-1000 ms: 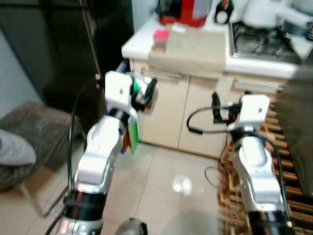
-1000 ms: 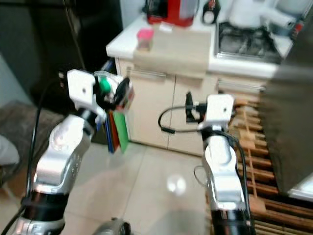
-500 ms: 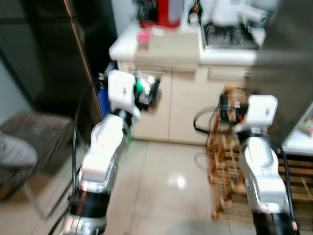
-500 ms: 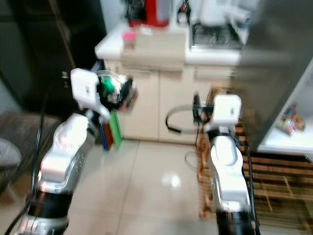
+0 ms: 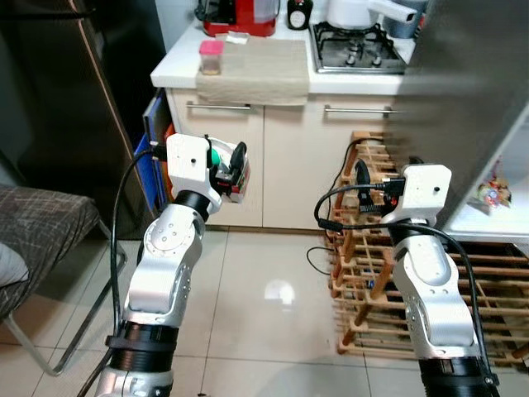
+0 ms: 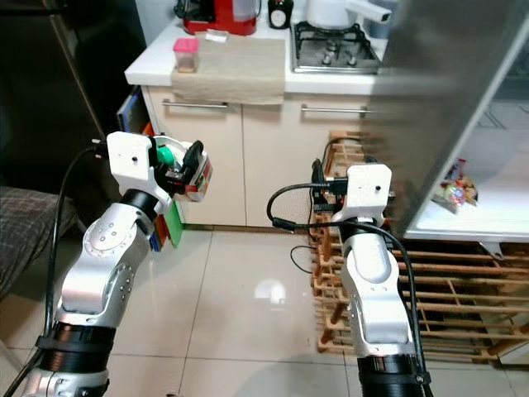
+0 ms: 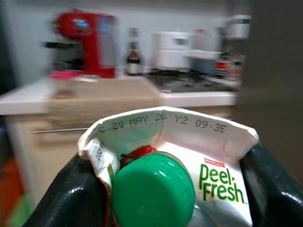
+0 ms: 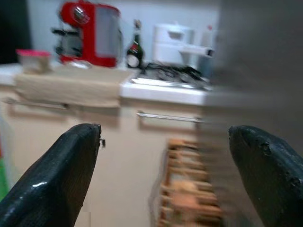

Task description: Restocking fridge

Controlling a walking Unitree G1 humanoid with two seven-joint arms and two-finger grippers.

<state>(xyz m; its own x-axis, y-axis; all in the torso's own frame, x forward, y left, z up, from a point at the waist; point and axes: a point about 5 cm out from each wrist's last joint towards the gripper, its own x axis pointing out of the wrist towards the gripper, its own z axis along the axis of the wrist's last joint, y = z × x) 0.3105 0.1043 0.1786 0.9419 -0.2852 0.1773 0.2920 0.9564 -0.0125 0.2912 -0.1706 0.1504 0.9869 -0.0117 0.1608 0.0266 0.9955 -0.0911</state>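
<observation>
Between my left gripper's point(image 7: 161, 189) black fingers point(image 7: 75, 198) sits a Peel Fresh juice carton point(image 7: 189, 156), clamped tight and held out before the cabinet point(image 5: 273, 165). Up close, my left wrist view catches its green cap point(image 7: 154, 194) and a printed date. My right gripper point(image 8: 165, 165) hangs spread wide, holding nothing. Since a second ago my head has swung right, and the fridge door point(image 6: 438, 99) now looms there.

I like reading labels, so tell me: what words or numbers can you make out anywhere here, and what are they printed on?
"Peel Fresh": brand on the juice carton clamped in the left gripper.
"C 20 MAY 26 Y2 09:35": date stamp along the carton's top edge.
Small word above the brand: too small to read.
Side print: unreadable.
</observation>
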